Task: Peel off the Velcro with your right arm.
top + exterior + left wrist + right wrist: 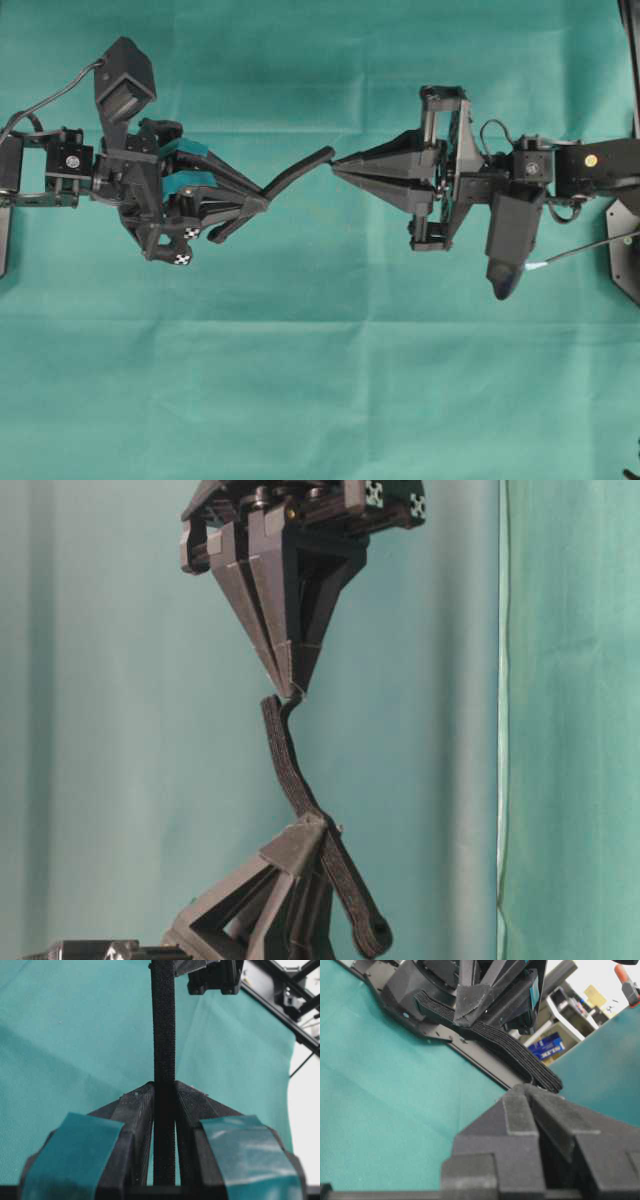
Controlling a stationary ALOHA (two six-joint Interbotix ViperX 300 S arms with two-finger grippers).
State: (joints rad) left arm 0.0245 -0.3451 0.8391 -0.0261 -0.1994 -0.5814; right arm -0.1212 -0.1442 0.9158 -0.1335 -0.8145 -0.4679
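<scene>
velcro strap hangs in air between two arms, long axis running left-right in overhead view, clear of teal cloth

left gripper teal-patched fingers pressed on strap mid-length; knob end sticks out behind, toward left arm

right gripper grey wedge fingers pressed together, pinching strap's free tip at their points

strap lies straight ahead of right fingertips, toward left arm; right arm nearer free end; judgement: peel calls for pull back along that axis, away from left gripper

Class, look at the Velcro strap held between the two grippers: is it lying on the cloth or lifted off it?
Lifted off. The Velcro hangs in the air, its middle clamped by the left gripper, one end pinched by the right gripper; the table-level view shows it clear of the cloth.
</scene>
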